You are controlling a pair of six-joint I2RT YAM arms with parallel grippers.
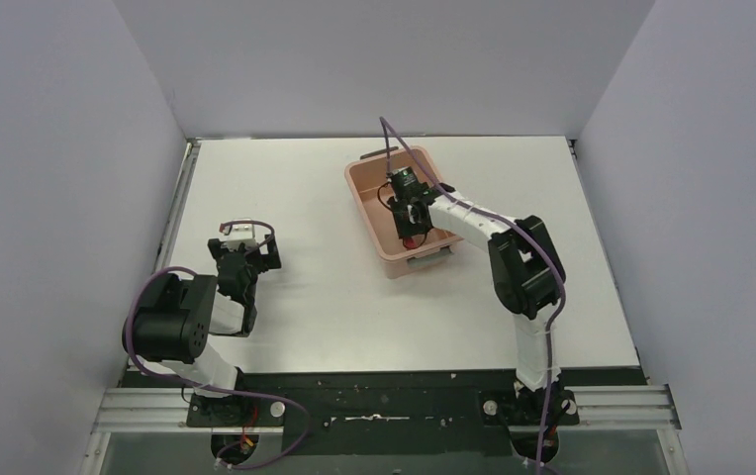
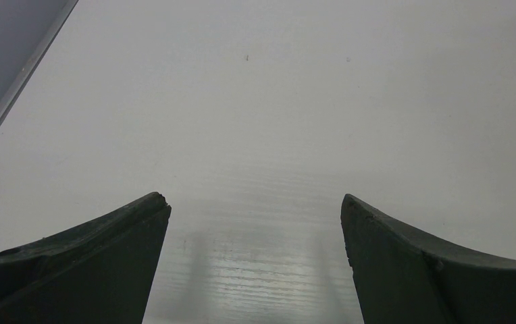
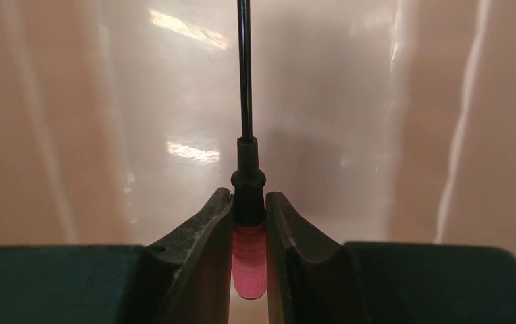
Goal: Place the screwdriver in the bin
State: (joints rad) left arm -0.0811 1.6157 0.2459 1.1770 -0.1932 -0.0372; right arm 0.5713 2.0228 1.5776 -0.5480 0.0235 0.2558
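One screwdriver inside bin (walls close)

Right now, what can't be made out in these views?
- Tip of the screwdriver: right wrist view, cut off by the top edge.
- The screwdriver in the top view: the right hand covers all but a red speck.
- Whether it touches the bin floor: no view settles it.

**Quick status on both arms**

Left arm is folded up low near its base, and the left hand has its fingers spread wide apart. Right arm is stretched forward and leftward, right hand pinched tight on the screwdriver handle.
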